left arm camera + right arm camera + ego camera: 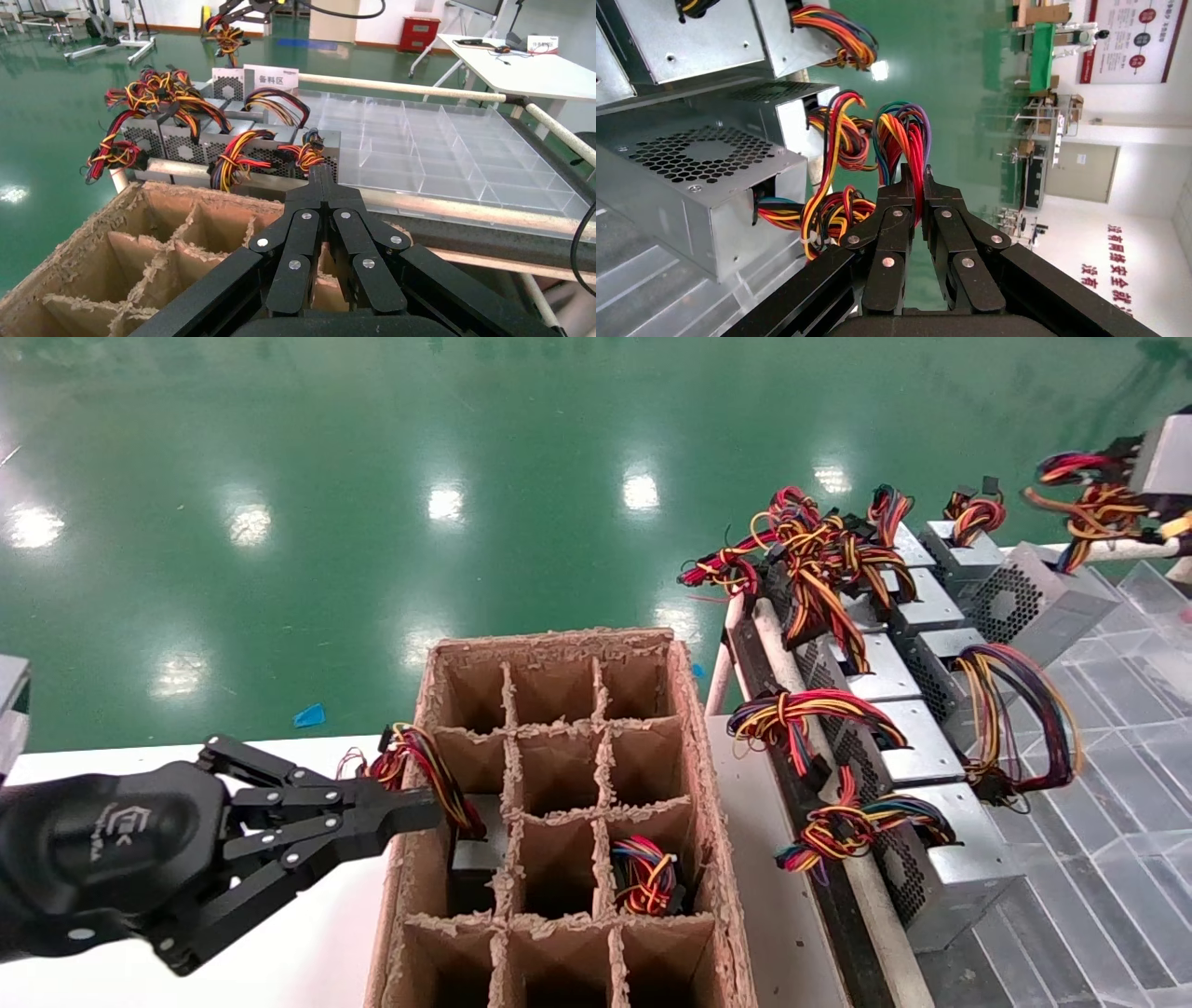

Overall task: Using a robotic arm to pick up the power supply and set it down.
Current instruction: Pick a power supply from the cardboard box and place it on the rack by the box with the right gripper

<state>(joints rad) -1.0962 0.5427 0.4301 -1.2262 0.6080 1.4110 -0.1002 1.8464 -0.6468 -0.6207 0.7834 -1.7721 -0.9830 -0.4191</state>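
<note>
1. Silver-grey metal power supply: hangs, apparently lifted, over the far right corner of the clear partitioned tray.
2. Black link-fingered right gripper: pinched tight on its looped red, orange and blue wire bundle, with the box body off to one side of the fingers.
3. Black left gripper: closed on nothing at the left edge of the brown cardboard divider box, well apart; right arm nearer.

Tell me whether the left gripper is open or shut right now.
Shut. The left gripper has its fingertips pressed together with no gap, hovering at the cardboard box edge, holding nothing.

head view looks down, wrist views close behind claws, sharing power supplies
</note>
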